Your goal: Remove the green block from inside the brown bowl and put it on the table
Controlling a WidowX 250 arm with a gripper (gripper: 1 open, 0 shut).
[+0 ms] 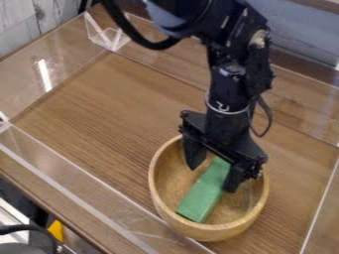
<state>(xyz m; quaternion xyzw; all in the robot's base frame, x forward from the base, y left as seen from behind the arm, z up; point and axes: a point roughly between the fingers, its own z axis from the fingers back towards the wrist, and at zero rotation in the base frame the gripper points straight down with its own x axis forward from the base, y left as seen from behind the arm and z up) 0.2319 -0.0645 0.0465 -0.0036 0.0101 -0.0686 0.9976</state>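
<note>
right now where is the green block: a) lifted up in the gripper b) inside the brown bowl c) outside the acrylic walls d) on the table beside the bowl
b: the green block lies inside the brown bowl, with the open gripper straddling its upper end.

The gripper point(220, 168) is pointed straight down into the brown bowl point(172, 166), its fingers point(196, 157) spread wide on either side of the green block's point(205, 190) upper end. The bowl is set on the desk point(113, 109), enclosed by clear acrylic walls point(54, 60).
</note>
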